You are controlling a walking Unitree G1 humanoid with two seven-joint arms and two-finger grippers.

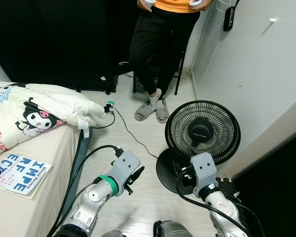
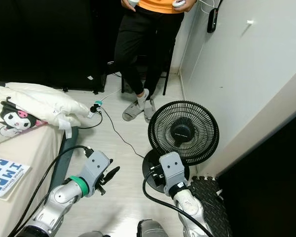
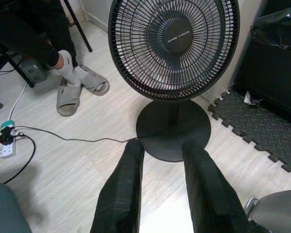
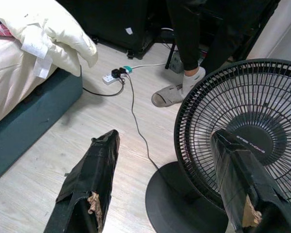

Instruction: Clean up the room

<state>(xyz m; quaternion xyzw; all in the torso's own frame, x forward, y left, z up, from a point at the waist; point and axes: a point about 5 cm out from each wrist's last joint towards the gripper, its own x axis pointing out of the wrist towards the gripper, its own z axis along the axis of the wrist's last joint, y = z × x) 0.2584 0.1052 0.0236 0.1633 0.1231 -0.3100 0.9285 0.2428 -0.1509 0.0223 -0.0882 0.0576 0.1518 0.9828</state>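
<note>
Right gripper point(image 4: 160, 189) spread wide beside the fan point(image 1: 203, 129), left gripper point(image 3: 162, 189) parted too; top-heavy, fragile grille (take the stem).

black pedestal fan point(image 1: 203, 131) | upright on round base | floor by white wall | cord trailing to power strip point(image 1: 109, 106)

My fingers point(image 3: 131, 194) are black, my arms silver with a green wrist ring point(image 1: 106, 181). Fan point(image 1: 203, 131): black. Floor point(image 1: 138, 187): pale wood grain. Pillow point(image 1: 44, 111): cream, cartoon print. Person's trousers point(image 1: 155, 44): black; top: orange.
</note>
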